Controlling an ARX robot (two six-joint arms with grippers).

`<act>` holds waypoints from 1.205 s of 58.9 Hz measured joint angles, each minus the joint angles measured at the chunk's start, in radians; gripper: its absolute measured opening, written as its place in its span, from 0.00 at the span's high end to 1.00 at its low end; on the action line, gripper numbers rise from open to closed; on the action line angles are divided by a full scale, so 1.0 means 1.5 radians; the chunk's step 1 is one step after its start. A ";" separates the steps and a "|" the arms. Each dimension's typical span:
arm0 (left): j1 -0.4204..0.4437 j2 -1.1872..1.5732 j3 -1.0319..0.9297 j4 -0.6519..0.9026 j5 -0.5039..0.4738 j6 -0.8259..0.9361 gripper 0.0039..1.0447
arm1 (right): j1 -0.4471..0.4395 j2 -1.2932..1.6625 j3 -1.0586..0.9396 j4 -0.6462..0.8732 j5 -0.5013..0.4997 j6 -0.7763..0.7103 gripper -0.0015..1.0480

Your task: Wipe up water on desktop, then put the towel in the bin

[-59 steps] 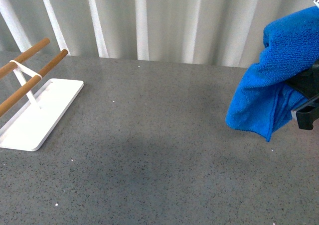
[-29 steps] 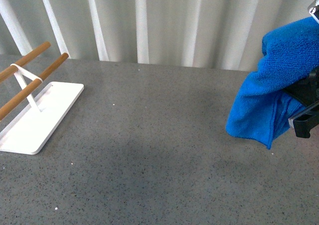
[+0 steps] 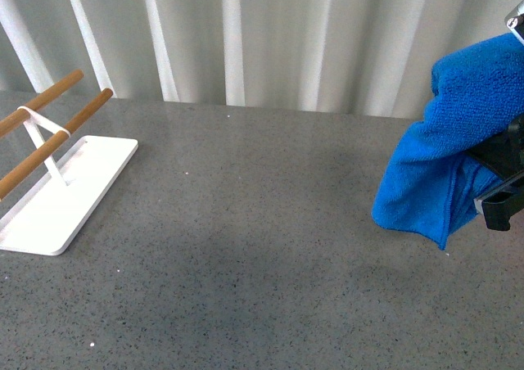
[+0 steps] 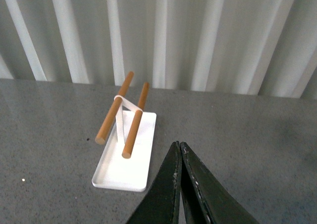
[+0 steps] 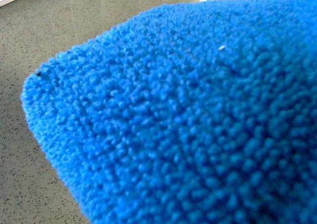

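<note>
Hanging bunched, fluffy bright blue towel (image 3: 442, 157) over right hand (image 3: 501, 200), grip hidden, left hand (image 4: 179, 147) pinched together

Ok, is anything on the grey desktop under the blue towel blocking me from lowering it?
Nothing visible. The bright blue fluffy microfibre towel hangs over bare speckled dark grey stone desktop; the white rack with two wooden rods sits far to the left.

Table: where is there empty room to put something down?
The middle of the desktop is bare, from the white rack on the left across to the towel hanging in the air on the right, and from the white ribbed backdrop forward. Crowded spots: the left side by the rack, and just beneath the towel.
</note>
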 joint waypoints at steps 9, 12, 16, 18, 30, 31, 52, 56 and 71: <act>0.000 -0.047 0.000 -0.026 -0.001 0.000 0.97 | 0.000 0.001 0.000 -0.001 0.002 0.001 0.96; 0.000 -0.047 0.000 -0.028 -0.001 0.000 0.97 | 0.000 0.001 0.000 -0.003 0.003 0.001 0.96; 0.000 -0.047 0.000 -0.029 -0.001 0.000 0.97 | 0.001 0.003 0.000 -0.010 0.007 0.003 0.96; 0.000 -0.047 0.000 -0.029 -0.001 0.000 0.93 | 0.001 0.005 0.001 -0.017 0.009 0.007 0.96; 0.000 -0.047 0.000 -0.029 -0.001 0.000 0.63 | -0.001 0.041 0.047 -0.097 0.011 0.070 0.96; 0.000 -0.047 0.000 -0.029 -0.001 0.000 0.60 | -0.002 0.045 0.052 -0.103 0.011 0.078 0.96; 0.000 -0.047 0.000 -0.029 -0.001 0.000 0.08 | -0.013 0.194 0.160 -0.217 0.018 0.155 0.96; 0.000 -0.047 0.000 -0.029 -0.001 0.001 0.05 | -0.021 0.223 0.174 -0.227 0.022 0.155 0.96; 0.000 -0.047 0.000 -0.029 -0.001 0.002 0.06 | -0.062 0.334 0.189 -0.211 0.038 0.150 0.96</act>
